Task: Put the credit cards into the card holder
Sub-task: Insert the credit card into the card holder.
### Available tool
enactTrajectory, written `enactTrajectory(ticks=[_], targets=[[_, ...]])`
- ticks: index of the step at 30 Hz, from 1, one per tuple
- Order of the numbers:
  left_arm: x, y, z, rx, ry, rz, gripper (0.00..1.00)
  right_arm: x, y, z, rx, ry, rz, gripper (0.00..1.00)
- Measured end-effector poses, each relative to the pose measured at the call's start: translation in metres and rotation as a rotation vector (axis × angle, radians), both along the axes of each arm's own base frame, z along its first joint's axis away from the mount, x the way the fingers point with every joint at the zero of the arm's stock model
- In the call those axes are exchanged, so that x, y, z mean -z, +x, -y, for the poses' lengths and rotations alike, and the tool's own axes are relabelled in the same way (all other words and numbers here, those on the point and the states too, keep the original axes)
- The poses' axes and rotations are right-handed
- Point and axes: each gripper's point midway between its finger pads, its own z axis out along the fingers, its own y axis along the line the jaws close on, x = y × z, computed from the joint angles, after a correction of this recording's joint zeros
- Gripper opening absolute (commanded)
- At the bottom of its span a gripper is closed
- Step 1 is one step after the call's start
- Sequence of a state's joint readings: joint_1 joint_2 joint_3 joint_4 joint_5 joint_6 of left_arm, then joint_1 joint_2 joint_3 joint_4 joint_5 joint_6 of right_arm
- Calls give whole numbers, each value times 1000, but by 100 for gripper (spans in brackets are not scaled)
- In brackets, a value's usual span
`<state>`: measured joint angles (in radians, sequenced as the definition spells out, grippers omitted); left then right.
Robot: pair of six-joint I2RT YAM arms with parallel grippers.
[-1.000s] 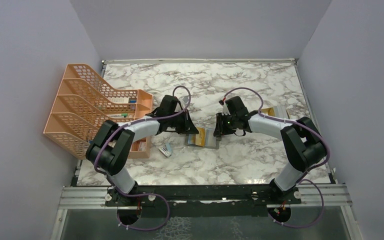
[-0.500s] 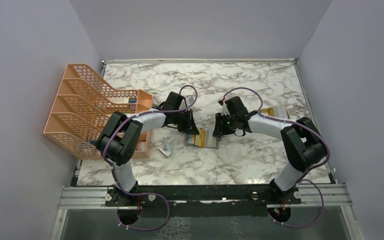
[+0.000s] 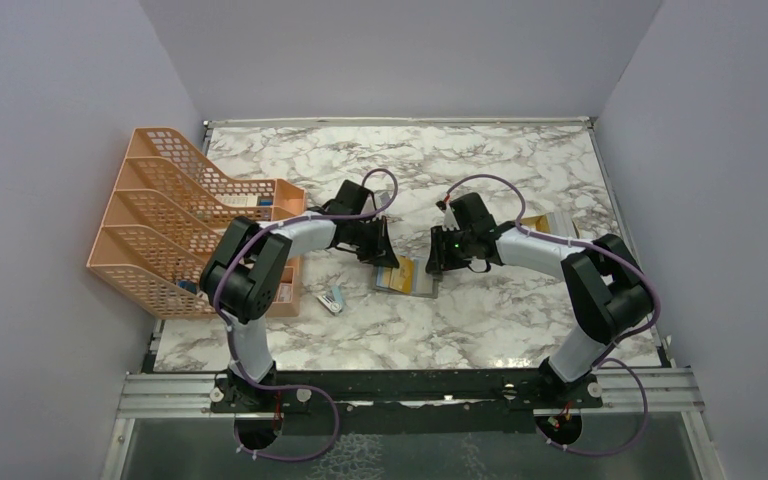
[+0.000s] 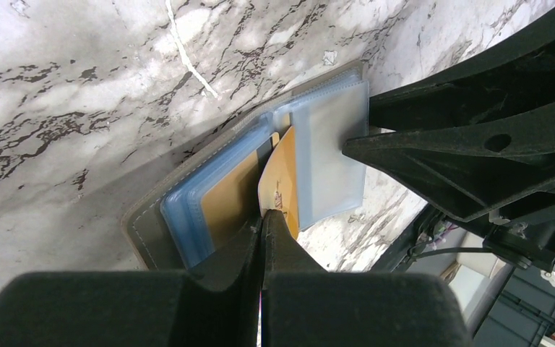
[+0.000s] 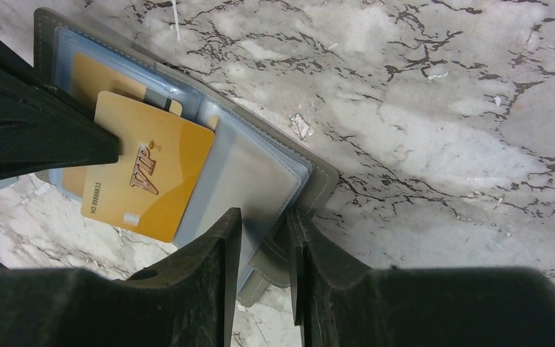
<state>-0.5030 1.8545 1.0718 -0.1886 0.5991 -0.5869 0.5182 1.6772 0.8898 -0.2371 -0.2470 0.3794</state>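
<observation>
At the far left stands the orange mesh file rack (image 3: 175, 215), with a small pale object (image 3: 332, 298) lying on the marble table (image 3: 480, 160) just beside its near corner; neither is in play. The left gripper (image 4: 263, 220) has its jaws pressed together on the near edge of a gold VIP card (image 5: 150, 177). That card leans tilted over the middle of the open card holder (image 3: 408, 278), with its leading edge at the mouth of a clear sleeve and most of its face outside it. A second gold card (image 5: 94, 69) already sits in a left-hand pocket. On the holder's right side the right gripper (image 5: 262, 228) has its jaws part open around the edge of the sleeves and grey cover, not yet pinning them. The main risk, as I judge it, is the card riding over the sleeve rather than into it, because the plastic lip lies flat and is hard to catch. Pushing at this tilt could bow the card or buckle the sleeve. If the right gripper slips, the holder would slide or fold shut. The pinch is on the edge only, so the card could twist out.
</observation>
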Motion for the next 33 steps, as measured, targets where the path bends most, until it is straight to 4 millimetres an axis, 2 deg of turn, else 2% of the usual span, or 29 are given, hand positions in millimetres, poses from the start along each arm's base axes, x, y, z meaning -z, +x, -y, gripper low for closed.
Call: enactTrajectory(ticks=[8, 16, 21, 25, 33], targets=[[3, 2, 0, -3, 5, -12, 0, 0, 0, -1, -1, -1, 2, 34], [5, 2, 1, -17, 6, -28, 0, -4, 2, 5, 24, -29, 21, 41], [6, 2, 1, -34, 9, -43, 0, -9, 1, 14, 54, -61, 26, 41], [6, 2, 1, -51, 12, -55, 0, -13, 2, 15, 64, -59, 34, 36], [10, 1, -1, -77, 19, -73, 0, -5, -6, 17, 73, -59, 5, 32]])
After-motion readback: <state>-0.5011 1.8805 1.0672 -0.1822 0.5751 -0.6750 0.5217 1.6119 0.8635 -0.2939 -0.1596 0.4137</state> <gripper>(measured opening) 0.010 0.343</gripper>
